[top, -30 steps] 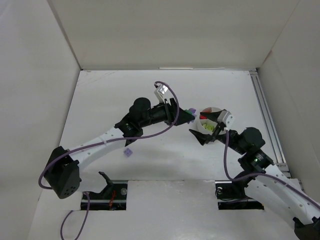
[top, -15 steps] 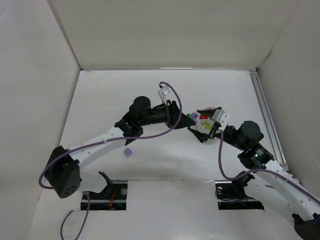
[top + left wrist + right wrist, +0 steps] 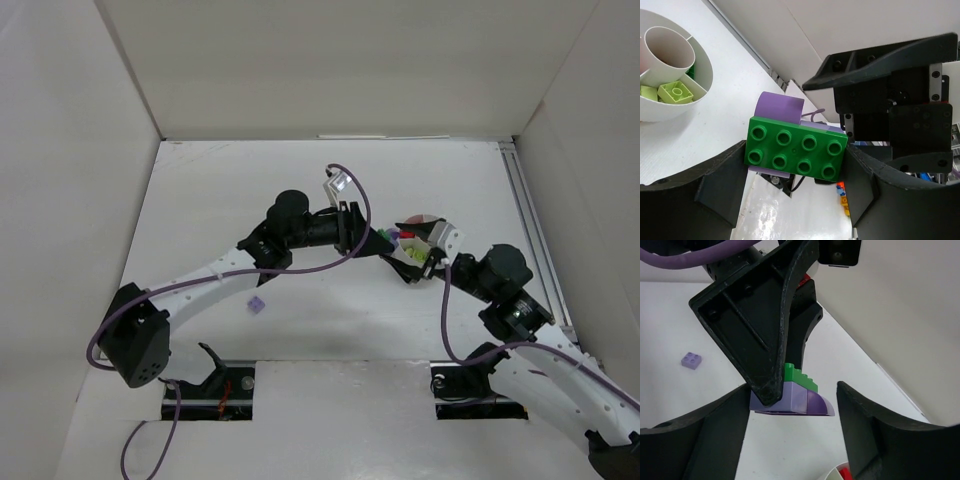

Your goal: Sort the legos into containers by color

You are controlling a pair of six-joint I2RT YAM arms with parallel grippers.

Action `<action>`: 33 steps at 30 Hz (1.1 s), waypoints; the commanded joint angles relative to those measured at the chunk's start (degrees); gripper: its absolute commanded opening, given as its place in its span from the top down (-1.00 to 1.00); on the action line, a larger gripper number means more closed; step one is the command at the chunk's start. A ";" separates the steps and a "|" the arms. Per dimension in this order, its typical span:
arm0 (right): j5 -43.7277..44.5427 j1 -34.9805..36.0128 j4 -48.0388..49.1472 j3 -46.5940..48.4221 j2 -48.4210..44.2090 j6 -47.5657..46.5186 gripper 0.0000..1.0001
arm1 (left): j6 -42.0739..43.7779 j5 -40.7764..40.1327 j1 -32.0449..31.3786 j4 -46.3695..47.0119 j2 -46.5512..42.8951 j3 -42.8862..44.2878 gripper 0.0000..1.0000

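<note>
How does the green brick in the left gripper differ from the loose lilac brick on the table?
The green brick has eight studs in two rows; the lilac brick has four. The green brick is clamped in the left gripper, joined to a lilac curved piece; the lilac brick lies alone on the table. Both are studded and outside the dish.

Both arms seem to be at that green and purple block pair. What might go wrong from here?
The right gripper straddles the purple piece, very near the left gripper holding the green brick: they could knock together. A crooked pull might make the stuck pair slip and fall outside the white dish.
</note>
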 commanded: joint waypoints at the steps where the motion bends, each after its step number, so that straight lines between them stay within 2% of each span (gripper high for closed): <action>1: -0.73 1.07 1.08 2.73 0.02 -0.66 -0.40 | 0.08 1.93 -0.40 3.41 -0.79 3.16 0.30; 2: -0.12 1.08 1.08 2.73 0.02 -0.66 -0.30 | 0.08 1.93 -0.40 3.41 -0.79 3.16 0.30; 5: 0.50 1.08 -0.15 2.73 0.02 -0.66 -0.30 | 0.08 1.40 -0.40 3.41 -0.79 3.16 0.30; 9: 0.50 1.08 -1.56 2.73 0.02 -0.66 -0.45 | -0.45 0.87 -0.40 4.11 -1.40 3.16 0.30; 11: 0.50 1.08 -2.08 2.20 0.02 -0.66 -0.42 | -0.45 0.87 -0.40 4.11 -1.40 3.16 0.30; 12: 1.03 1.08 -2.09 2.20 0.02 -0.66 -0.35 | -0.45 0.87 -0.40 4.11 -1.40 3.16 0.30; 13: 1.55 1.08 -2.09 2.20 0.02 -0.66 -0.15 | -0.45 0.87 -0.40 4.63 -1.40 3.16 0.30; 16: 2.61 1.08 -2.09 2.20 -1.03 -0.66 0.23 | -0.45 0.87 -0.40 4.64 -1.40 3.16 0.30; 19: 3.40 1.08 -2.09 2.20 -1.03 -0.66 0.37 | -1.07 1.49 -0.40 5.34 -1.40 3.16 0.30; 33: 3.31 1.08 -2.61 1.14 -0.50 -0.13 0.48 | -1.07 0.34 0.38 5.34 -1.40 0.97 0.30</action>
